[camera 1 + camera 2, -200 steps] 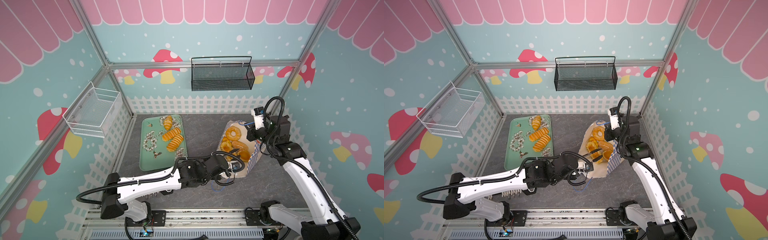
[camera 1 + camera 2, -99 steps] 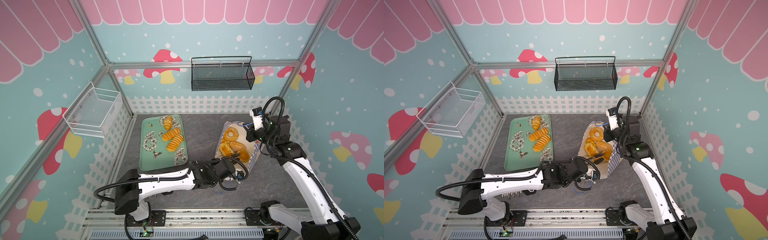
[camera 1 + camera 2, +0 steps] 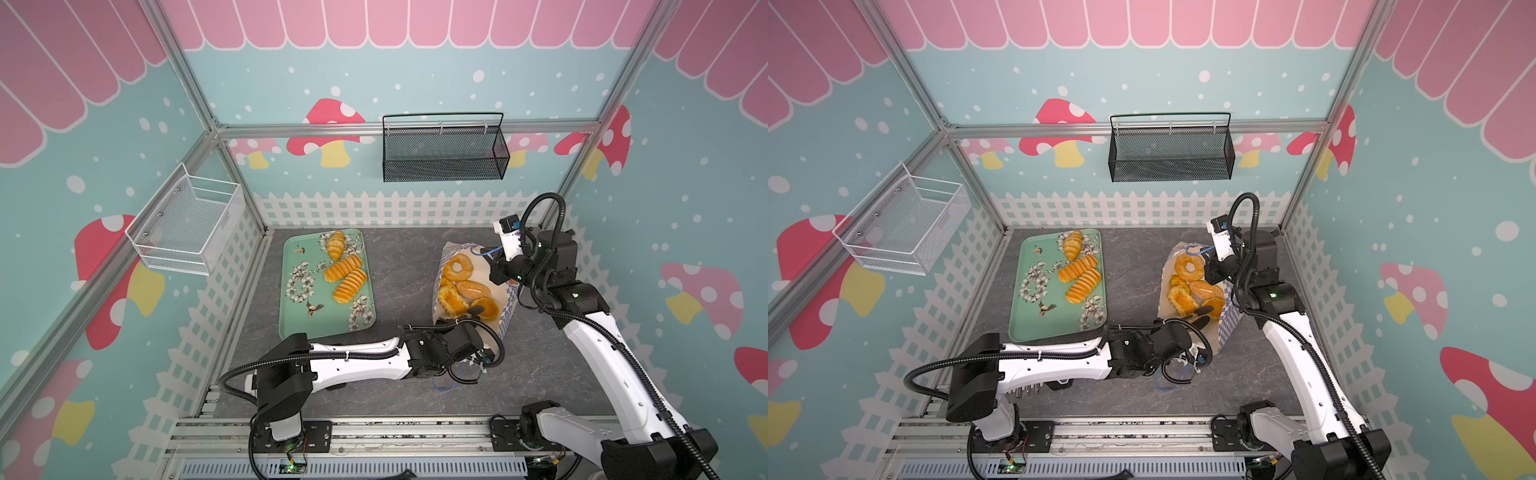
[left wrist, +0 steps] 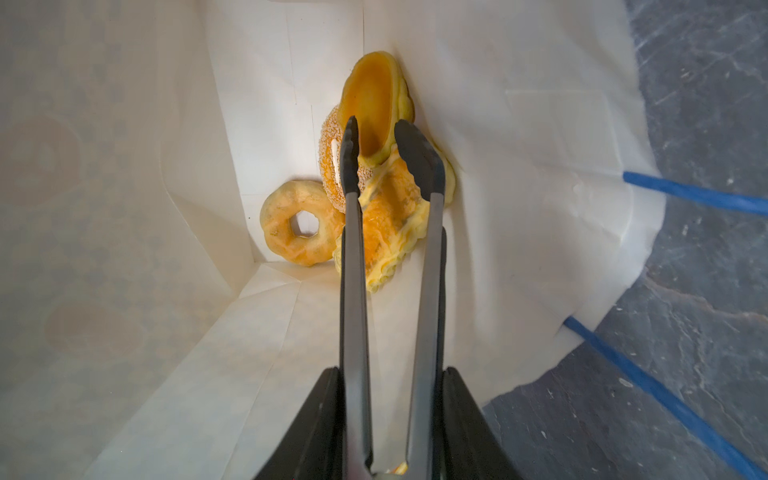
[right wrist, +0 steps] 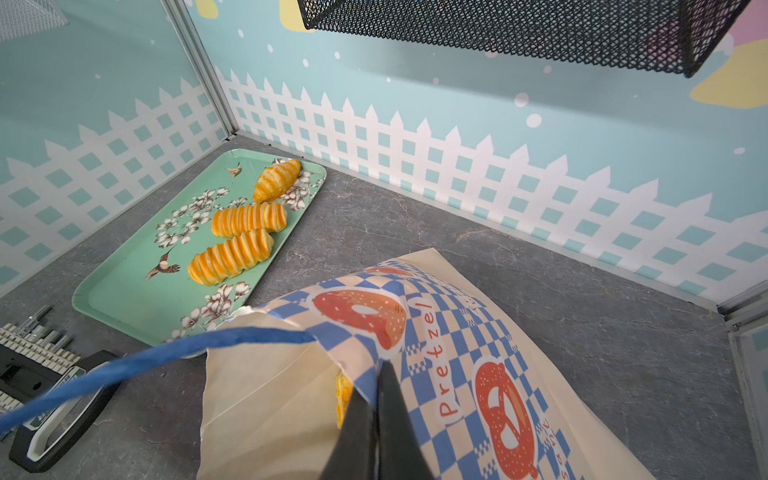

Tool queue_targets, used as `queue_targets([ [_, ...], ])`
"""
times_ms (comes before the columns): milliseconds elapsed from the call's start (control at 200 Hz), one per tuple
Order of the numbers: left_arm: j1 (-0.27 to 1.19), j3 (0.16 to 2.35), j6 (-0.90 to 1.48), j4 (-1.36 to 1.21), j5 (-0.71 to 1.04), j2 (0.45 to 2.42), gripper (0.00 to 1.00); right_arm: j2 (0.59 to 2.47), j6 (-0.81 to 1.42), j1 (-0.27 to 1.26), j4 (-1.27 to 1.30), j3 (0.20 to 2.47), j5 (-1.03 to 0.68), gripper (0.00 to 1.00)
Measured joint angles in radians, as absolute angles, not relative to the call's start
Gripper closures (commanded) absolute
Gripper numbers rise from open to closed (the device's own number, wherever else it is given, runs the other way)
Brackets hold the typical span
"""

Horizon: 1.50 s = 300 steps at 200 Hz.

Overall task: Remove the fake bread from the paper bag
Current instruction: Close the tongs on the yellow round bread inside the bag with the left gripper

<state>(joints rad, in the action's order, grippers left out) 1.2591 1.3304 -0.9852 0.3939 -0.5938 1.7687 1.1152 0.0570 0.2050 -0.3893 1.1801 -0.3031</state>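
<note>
While right jaws pinch paper bag (image 5: 519, 316) rim, left jaws clamp tongs (image 4: 428, 291), tips straddling fake bread (image 4: 370, 108)

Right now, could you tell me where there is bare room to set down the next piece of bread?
The tray is bare at its near end and along its left strip, beside the loaves. The table between tray and bag is bare too. It is crowded at the bag's mouth: the tongs reach in and the right gripper pinches the rim.
</note>
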Motion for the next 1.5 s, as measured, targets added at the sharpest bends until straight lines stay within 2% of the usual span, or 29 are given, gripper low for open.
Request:
queue_targets([
  [640,1.291,1.355,-0.984,0.413,-0.572,1.731,0.63,1.114,0.056,0.205,-0.389,1.179,-0.287,1.0],
  [1221,1.263,1.44,-1.026,0.386,-0.678,1.911,0.63,1.098,0.064,0.205,-0.389,1.16,-0.3,1.0],
  [1291,1.256,1.46,-1.023,0.387,-0.688,1.925,0.66,1.098,0.065,0.205,-0.388,1.157,-0.302,1.0],
  [1411,1.251,1.485,-1.01,0.389,-0.688,1.927,0.81,1.098,0.065,0.205,-0.387,1.153,-0.303,1.0],
  [1501,1.25,1.492,-0.993,0.39,-0.676,1.921,0.88,1.097,0.065,0.205,-0.385,1.152,-0.303,1.0],
])
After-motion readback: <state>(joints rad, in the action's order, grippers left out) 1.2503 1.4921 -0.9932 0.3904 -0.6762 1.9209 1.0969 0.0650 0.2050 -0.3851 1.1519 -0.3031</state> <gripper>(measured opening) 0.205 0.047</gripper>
